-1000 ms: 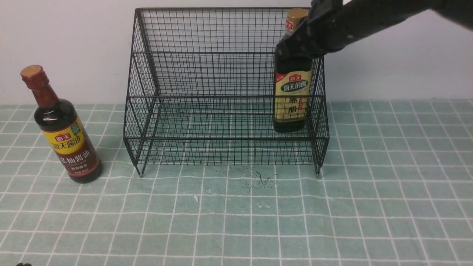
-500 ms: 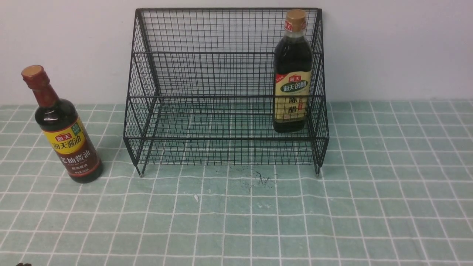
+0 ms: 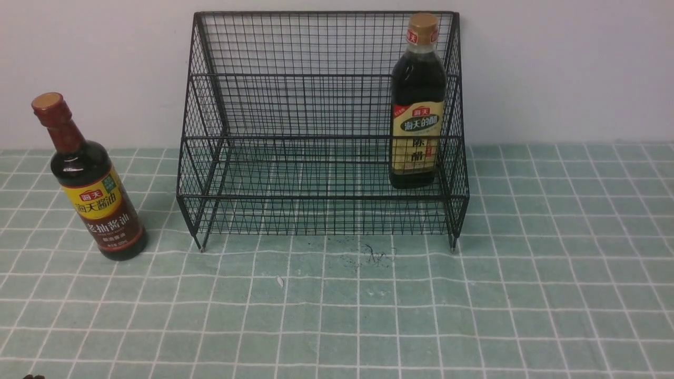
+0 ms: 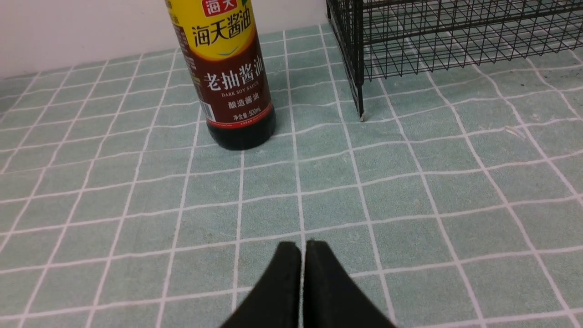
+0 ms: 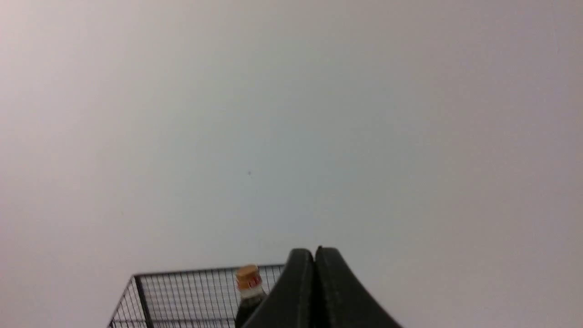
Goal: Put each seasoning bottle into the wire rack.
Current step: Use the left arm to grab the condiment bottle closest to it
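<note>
Both pairs of jaws are pressed together on nothing, and the left jaws hang low over the tiled surface [image 4: 410, 182]. Ahead of them I see the red-necked bottle [image 4: 232, 86] standing on the surface, outside the wire rack [image 3: 316, 105] to its left. The tan-capped bottle [image 3: 417, 105] stands upright inside the rack at its right end.

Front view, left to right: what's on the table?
Round dark-liquid bottle with red neck and yellow-and-maroon label → black wire-mesh rack → flat dark-liquid bottle with tan cap, standing inside the rack's right end.
</note>
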